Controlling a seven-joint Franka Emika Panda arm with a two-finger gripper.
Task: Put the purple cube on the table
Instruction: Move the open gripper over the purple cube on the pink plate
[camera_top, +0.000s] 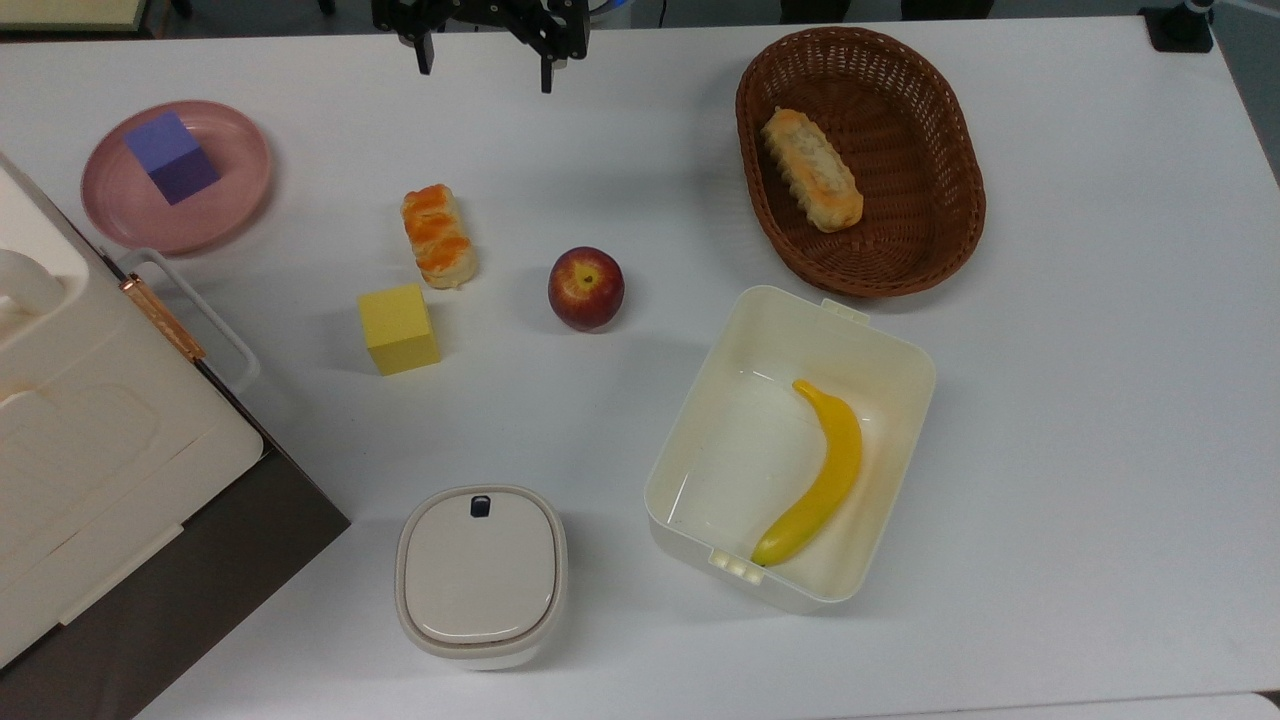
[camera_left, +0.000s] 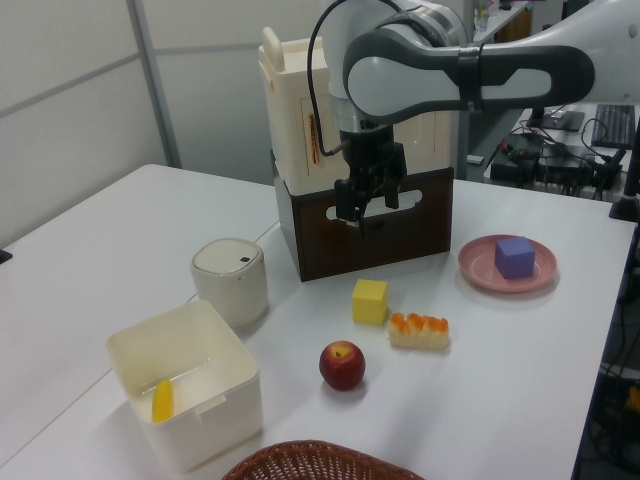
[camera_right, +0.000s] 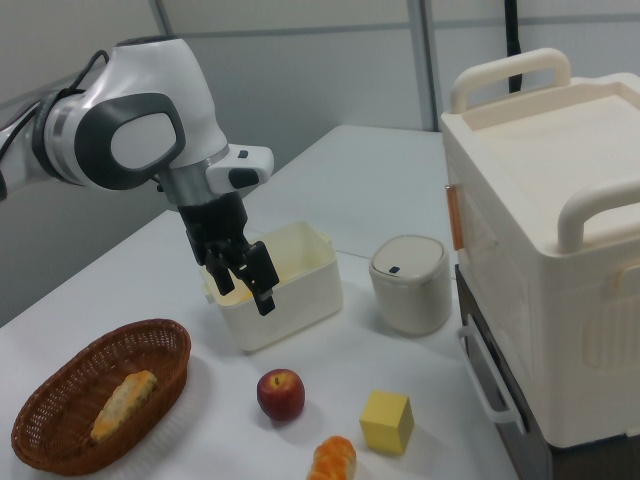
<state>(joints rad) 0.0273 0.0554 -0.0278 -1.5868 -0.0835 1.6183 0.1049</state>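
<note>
sitting on pink plate (camera_top: 230, 215), matte blue-violet purple cube (camera_top: 172, 157), plain faces

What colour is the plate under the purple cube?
Pink. The round plate holding the purple cube shows best in the top view.

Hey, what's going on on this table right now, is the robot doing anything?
Nothing is being handled yet. The robot arm's open hand hangs empty above the white table. The small blue-violet cube it is meant to move sits on the round pink plate, untouched. A yellow cube, a glazed pastry and a red apple lie on the table between them.
</note>
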